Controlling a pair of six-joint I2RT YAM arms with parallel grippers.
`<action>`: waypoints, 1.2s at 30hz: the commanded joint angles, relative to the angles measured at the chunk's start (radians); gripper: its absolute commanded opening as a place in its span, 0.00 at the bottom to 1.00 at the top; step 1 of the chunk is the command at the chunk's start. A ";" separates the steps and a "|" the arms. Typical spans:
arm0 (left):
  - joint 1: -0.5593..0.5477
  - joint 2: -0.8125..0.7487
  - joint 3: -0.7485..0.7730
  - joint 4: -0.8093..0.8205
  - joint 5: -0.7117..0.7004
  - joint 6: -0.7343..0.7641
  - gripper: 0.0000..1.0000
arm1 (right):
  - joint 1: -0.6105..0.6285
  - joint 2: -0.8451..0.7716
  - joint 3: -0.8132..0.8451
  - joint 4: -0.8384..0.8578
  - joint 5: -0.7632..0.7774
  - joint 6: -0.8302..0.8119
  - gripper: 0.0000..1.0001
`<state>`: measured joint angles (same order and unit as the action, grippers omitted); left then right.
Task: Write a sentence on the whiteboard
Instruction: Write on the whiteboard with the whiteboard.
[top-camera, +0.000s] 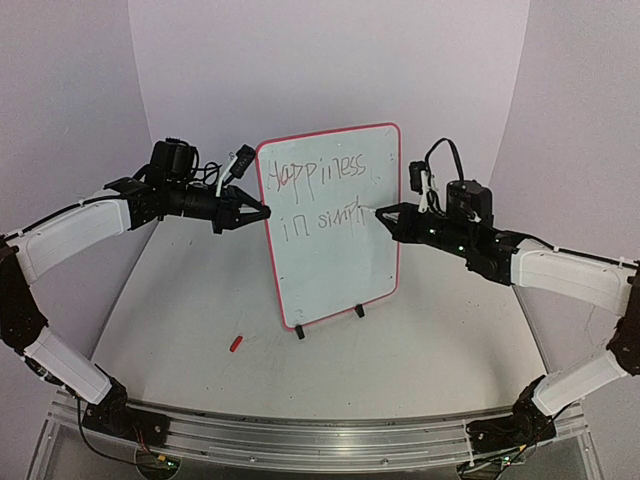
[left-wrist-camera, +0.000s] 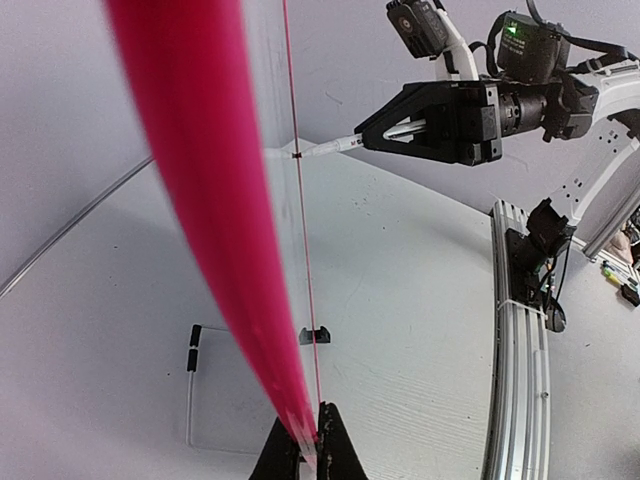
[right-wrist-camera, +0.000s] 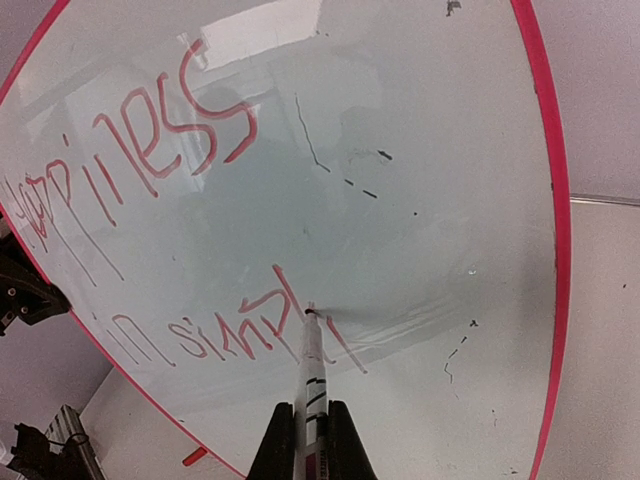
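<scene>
Whiteboard (left-wrist-camera: 200, 200) edge-on, clamped in the left gripper (left-wrist-camera: 303, 445).
Its red rim rises, blurred, from between the gripper's closed fingers. Farther ahead and to the right, the right gripper (left-wrist-camera: 385, 128) holds a white marker (left-wrist-camera: 335, 146), whose tip touches the board's face above the white table (left-wrist-camera: 420, 320).

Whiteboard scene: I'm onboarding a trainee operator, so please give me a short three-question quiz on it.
1. True or false: the marker tip touches the whiteboard.
2. Which gripper holds the marker? A) left B) right
3. Fill in: the sentence's top line reads ____.
Key: 1 true. 2 B: the right gripper is shut on the marker, while the left gripper clamps the whiteboard's edge. 3 happiness.
</scene>
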<state>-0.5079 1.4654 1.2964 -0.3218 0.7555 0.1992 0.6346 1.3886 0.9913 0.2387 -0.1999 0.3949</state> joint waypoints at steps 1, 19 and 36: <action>-0.023 0.041 -0.022 -0.208 -0.043 0.069 0.00 | 0.003 -0.059 0.008 0.031 -0.023 0.007 0.00; -0.023 0.038 -0.022 -0.209 -0.048 0.069 0.00 | -0.059 -0.147 -0.059 -0.014 -0.158 -0.009 0.00; -0.023 0.038 -0.022 -0.211 -0.050 0.071 0.00 | -0.091 -0.077 -0.052 0.017 -0.106 0.012 0.00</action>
<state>-0.5098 1.4654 1.2964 -0.3218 0.7570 0.2032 0.5536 1.3016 0.9325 0.2169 -0.3449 0.3985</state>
